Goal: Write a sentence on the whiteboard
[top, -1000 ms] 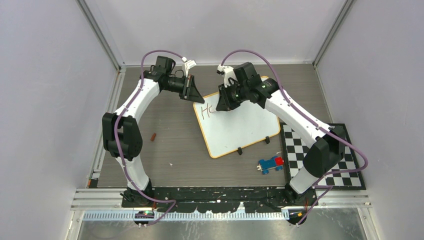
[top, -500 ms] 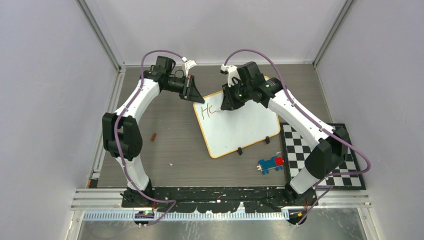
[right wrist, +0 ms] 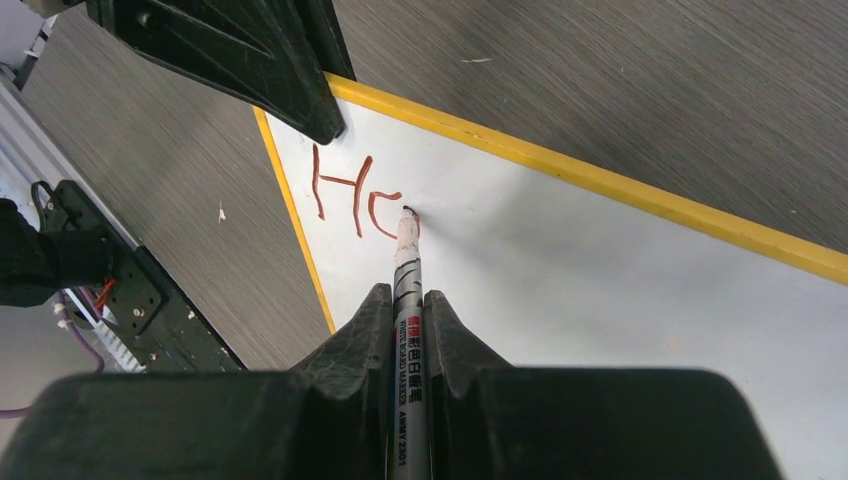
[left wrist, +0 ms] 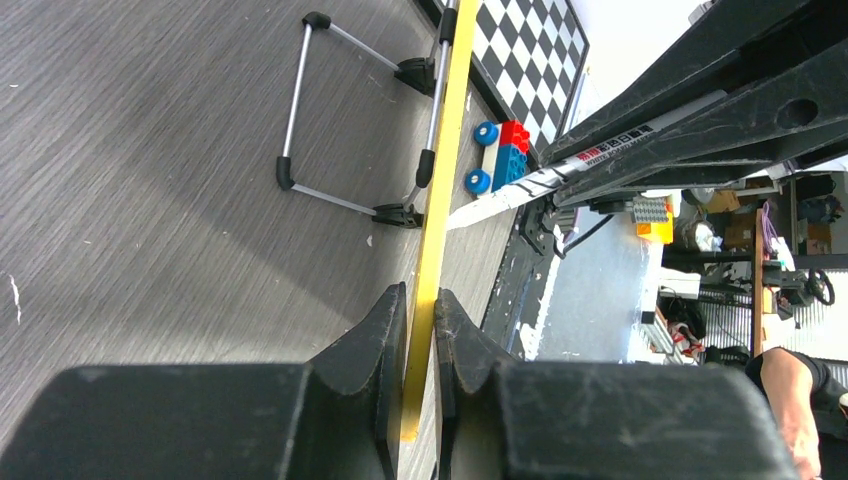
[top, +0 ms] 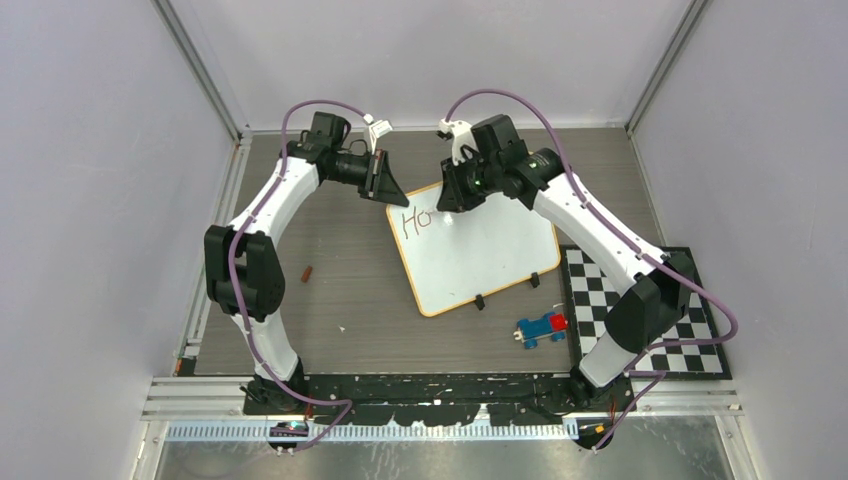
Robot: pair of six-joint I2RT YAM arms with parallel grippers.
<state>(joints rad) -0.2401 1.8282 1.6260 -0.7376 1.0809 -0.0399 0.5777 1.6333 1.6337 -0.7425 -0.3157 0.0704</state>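
Observation:
The whiteboard (top: 480, 255) with a yellow frame stands tilted on its wire legs in the middle of the table. Red letters "H" and a part-drawn round letter (right wrist: 355, 200) sit near its upper left corner. My left gripper (top: 385, 188) is shut on the board's yellow edge (left wrist: 432, 250) at that corner. My right gripper (top: 452, 203) is shut on a white whiteboard marker (right wrist: 407, 290), whose tip touches the board at the top of the round letter. The board shows in the right wrist view (right wrist: 600, 290) too.
A red and blue toy vehicle (top: 541, 327) lies in front of the board, also seen in the left wrist view (left wrist: 500, 152). A black and white checkered mat (top: 650, 300) lies at the right. A small brown piece (top: 308, 273) lies at the left.
My right gripper has moved the marker up and to the right on the board, and the second red letter has grown. My left arm has not moved.

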